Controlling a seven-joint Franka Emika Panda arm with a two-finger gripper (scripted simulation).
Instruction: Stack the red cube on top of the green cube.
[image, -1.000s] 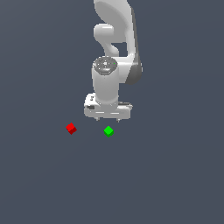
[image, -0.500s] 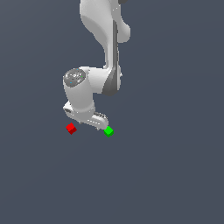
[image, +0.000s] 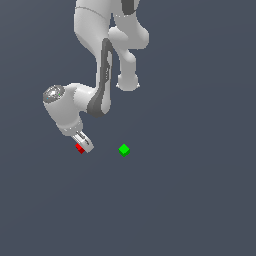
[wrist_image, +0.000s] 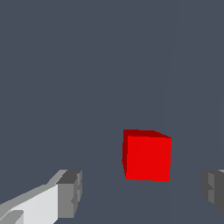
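The red cube (image: 79, 149) lies on the dark grey floor at the exterior view's left, partly hidden behind my gripper (image: 85, 144). The gripper hangs low, right at the cube. In the wrist view the red cube (wrist_image: 146, 155) shows in the gap, with space on both sides, between my two fingertips (wrist_image: 70, 192), which stand wide apart and do not touch it. The gripper (wrist_image: 141, 189) is open and empty. The green cube (image: 124, 149) lies on the floor to the exterior view's right of the red one, apart from it and out of the wrist view.
The white arm (image: 100, 90) reaches down from the top of the exterior view. The floor (image: 190, 200) is plain dark grey with no other objects in view.
The arm has swung to the exterior view's left and come down, from above the space between the cubes to the red cube. Neither cube has moved.
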